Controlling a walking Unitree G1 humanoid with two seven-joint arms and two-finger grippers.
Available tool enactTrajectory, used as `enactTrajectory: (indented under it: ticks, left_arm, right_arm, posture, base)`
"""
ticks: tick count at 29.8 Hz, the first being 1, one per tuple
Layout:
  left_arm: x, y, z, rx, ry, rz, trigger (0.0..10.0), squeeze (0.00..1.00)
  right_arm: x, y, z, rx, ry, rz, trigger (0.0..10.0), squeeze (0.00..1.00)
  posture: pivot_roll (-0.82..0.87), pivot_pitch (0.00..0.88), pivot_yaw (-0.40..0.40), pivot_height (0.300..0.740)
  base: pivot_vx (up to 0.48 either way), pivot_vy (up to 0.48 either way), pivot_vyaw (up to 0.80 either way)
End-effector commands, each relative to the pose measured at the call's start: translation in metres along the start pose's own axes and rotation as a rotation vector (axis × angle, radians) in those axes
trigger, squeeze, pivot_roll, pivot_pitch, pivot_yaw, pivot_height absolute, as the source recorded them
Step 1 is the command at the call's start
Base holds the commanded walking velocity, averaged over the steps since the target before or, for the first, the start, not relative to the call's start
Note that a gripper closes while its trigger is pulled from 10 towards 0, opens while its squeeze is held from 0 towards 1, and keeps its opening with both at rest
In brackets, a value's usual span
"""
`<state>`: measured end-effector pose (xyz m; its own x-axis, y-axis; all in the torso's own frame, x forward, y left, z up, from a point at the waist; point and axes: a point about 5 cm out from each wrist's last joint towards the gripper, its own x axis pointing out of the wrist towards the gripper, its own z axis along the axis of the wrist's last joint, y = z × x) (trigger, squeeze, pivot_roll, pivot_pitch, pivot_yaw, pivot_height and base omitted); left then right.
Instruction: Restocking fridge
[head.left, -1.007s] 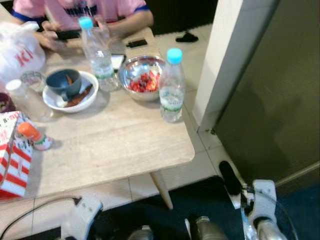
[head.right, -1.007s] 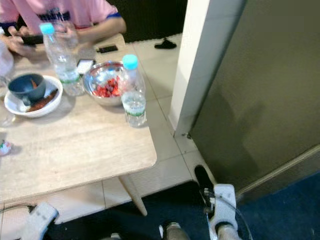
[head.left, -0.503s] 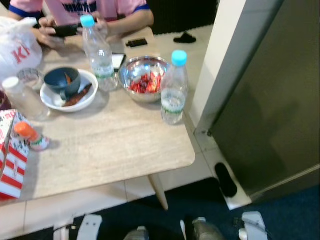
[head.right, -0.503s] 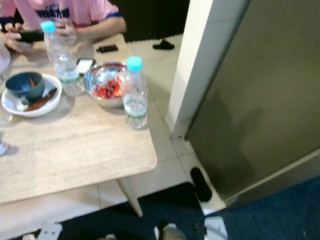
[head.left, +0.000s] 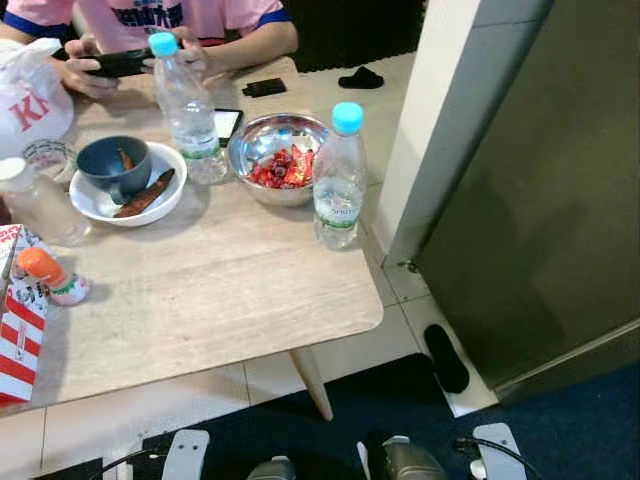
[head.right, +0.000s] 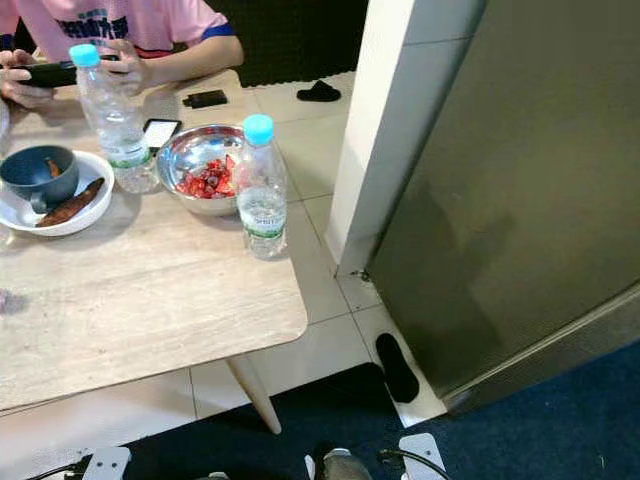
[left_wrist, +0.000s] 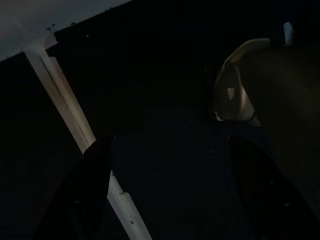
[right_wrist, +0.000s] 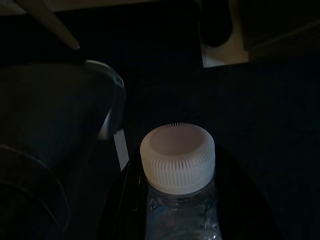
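- Across the right half of the head views, a tall dark fridge (head.left: 540, 200) is seen with its door closed, a pale wall edge (head.left: 440, 110) beside it.
- Filling the left half, a light wooden table (head.left: 210, 290) is shown, with a person in a pink shirt (head.left: 180, 15) seated at its far end, upper left of the frame, a phone held in both hands.
- Near the table's right edge, a water bottle with a blue cap (head.left: 338, 180) stands upright, just beside a metal bowl of red food (head.left: 275, 165).
- A second water bottle (head.left: 185, 110) stands further back, next to a white plate carrying a blue cup (head.left: 115, 165).
- At the bottom of the right wrist view, the right gripper (right_wrist: 182, 200) is closed around the neck of a clear bottle with a white cap (right_wrist: 177, 157), held low over dark floor.
- In the left wrist view, the left gripper (left_wrist: 167, 195) hangs with its fingers spread wide and nothing between them, beside a pale strip of floor.
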<state>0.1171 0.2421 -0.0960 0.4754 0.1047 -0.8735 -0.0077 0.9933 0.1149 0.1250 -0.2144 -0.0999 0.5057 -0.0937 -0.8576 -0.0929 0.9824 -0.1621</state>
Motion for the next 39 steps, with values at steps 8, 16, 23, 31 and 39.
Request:
enactTrajectory:
  ticks: [8, 16, 23, 31, 39]
  left_arm:
    - [-0.001, -0.004, -0.012, -0.012, 0.042, 0.001, 10.0, 0.00]
    - [-0.001, 0.004, -0.009, -0.008, 0.054, 0.014, 10.0, 0.00]
    - [0.000, -0.004, -0.011, 0.005, 0.063, 0.006, 10.0, 0.00]
    - [0.000, -0.008, -0.013, 0.007, 0.068, 0.002, 10.0, 0.00]
    - [0.001, -0.012, -0.012, 0.007, 0.066, -0.003, 10.0, 0.00]
  right_arm:
    - [-0.002, -0.002, -0.011, 0.017, 0.037, -0.008, 10.0, 0.00]
    - [-0.002, -0.004, -0.011, 0.018, 0.037, -0.011, 10.0, 0.00]
    - [-0.003, -0.004, -0.013, 0.025, 0.041, -0.014, 10.0, 0.00]
    - [-0.003, -0.004, -0.014, 0.028, 0.046, -0.014, 10.0, 0.00]
    - [-0.003, -0.004, -0.015, 0.032, 0.047, -0.015, 10.0, 0.00]
  posture:
    - [-0.03, 0.164, -0.049, 0.740]
    - [-0.03, 0.159, -0.051, 0.740]
    - [-0.03, 0.161, -0.049, 0.740]
    - [-0.03, 0.161, -0.049, 0.740]
    - [-0.03, 0.160, -0.048, 0.740]
  base:
    - [0.000, 0.000, 0.00]
    - [0.000, 0.000, 0.00]
    - [-0.215, 0.000, 0.00]
    - [-0.253, 0.000, 0.00]
    - [-0.183, 0.000, 0.00]
